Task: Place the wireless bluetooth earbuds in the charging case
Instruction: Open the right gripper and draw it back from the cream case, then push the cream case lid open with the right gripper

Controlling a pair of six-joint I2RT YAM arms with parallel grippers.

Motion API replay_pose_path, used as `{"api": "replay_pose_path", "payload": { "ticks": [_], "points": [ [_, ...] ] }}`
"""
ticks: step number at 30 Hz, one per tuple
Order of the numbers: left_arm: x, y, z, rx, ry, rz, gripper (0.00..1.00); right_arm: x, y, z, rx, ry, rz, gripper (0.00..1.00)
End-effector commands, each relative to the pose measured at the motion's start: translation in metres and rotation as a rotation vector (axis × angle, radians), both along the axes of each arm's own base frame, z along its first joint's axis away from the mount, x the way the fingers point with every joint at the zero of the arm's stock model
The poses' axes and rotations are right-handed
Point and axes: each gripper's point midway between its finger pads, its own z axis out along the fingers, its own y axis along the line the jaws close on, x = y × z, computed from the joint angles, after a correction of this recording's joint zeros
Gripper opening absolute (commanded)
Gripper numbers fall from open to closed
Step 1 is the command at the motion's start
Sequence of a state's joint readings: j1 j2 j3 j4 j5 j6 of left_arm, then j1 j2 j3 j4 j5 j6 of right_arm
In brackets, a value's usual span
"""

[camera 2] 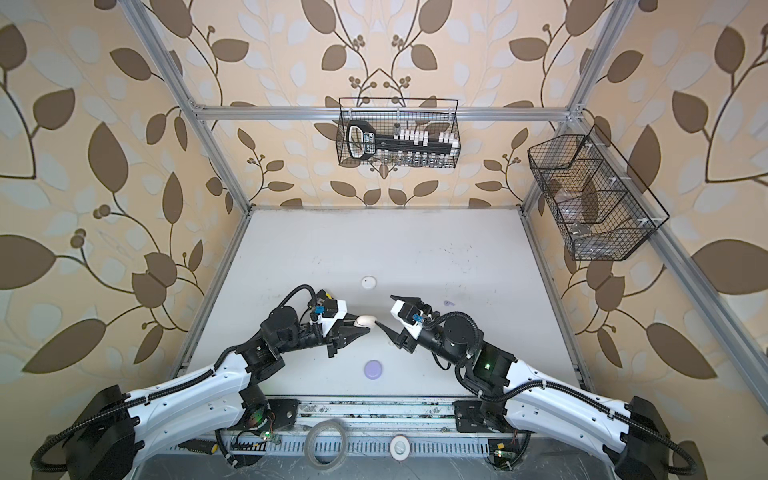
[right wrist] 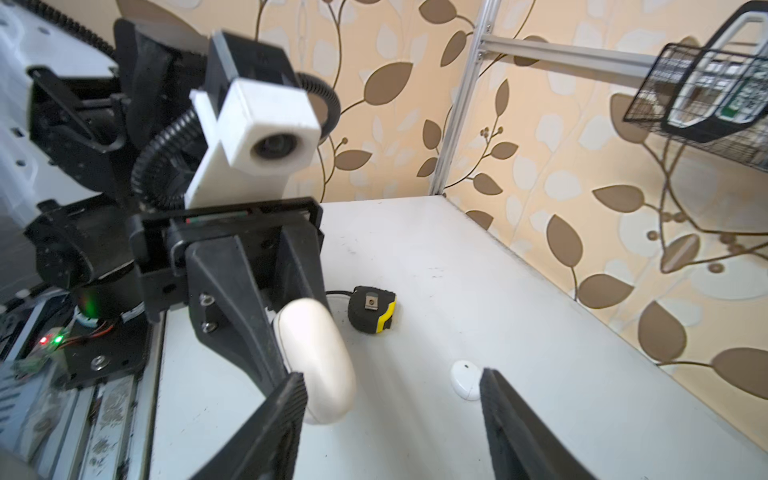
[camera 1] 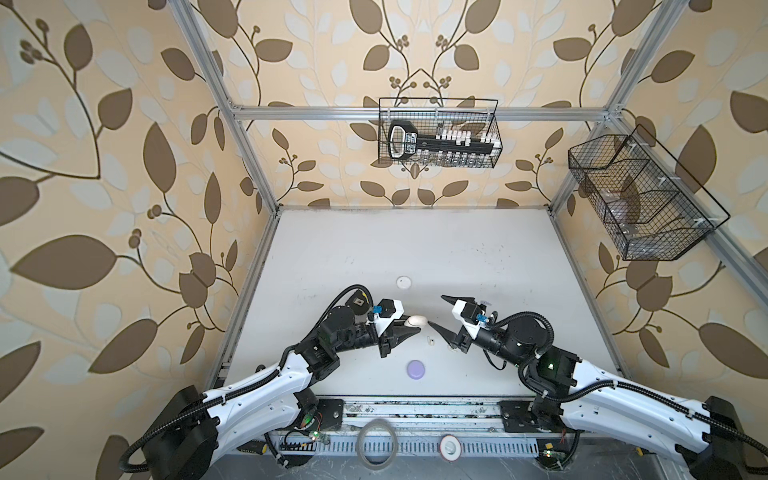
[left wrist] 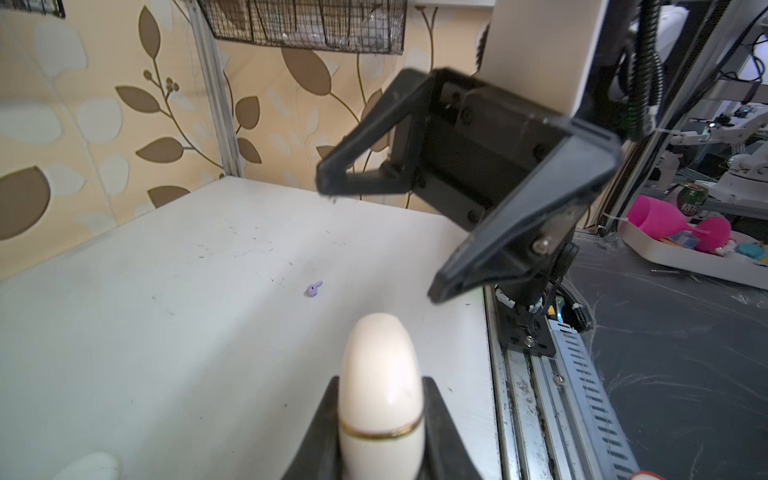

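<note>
- Left wrist view: clamped with the left hand (left wrist: 380, 384) on a cream charging case (left wrist: 380, 365), lid shut, thin gold band round the seam, raised off the table (left wrist: 166, 311).
- Facing it in both top views, just beside the case's free end: right hand (camera 1: 436, 311), jaws well apart, gripping nothing.
- Lying on the table between and just in front of both hands: one white earbud (camera 1: 431, 341), apart from everything else.
- Beyond the right hand, toward the back wall: one lavender earbud (camera 2: 448, 303), alone on the table, well apart from the held case.
- Nearer the front edge: round lavender case (camera 1: 416, 369), shut.
- Toward the back: round white case (camera 1: 403, 282), shut.
- Beside the left wrist: black-and-yellow tape measure (right wrist: 372, 309), resting on the table.
</note>
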State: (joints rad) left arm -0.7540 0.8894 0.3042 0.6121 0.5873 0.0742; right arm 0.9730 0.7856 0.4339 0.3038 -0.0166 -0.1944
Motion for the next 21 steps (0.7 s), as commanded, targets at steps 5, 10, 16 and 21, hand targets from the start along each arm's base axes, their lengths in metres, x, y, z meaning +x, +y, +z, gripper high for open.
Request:
{"api": "replay_pose_path", "payload": {
  "ticks": [5, 10, 16, 21],
  "points": [
    [-0.022, -0.004, 0.024, -0.068, -0.119, -0.120, 0.00, -0.015, 0.016, 0.007, -0.015, -0.003, 0.100, 0.64],
    [-0.026, -0.005, 0.024, -0.069, -0.131, -0.144, 0.00, -0.011, 0.015, 0.009, -0.005, 0.002, 0.079, 0.61],
    [-0.032, -0.009, 0.021, -0.057, -0.136, -0.183, 0.00, -0.004, 0.014, 0.009, 0.000, 0.021, 0.040, 0.59],
    [-0.028, -0.012, 0.015, -0.027, -0.122, -0.170, 0.00, 0.003, 0.008, 0.014, 0.043, 0.046, 0.017, 0.51]
  ]
}}
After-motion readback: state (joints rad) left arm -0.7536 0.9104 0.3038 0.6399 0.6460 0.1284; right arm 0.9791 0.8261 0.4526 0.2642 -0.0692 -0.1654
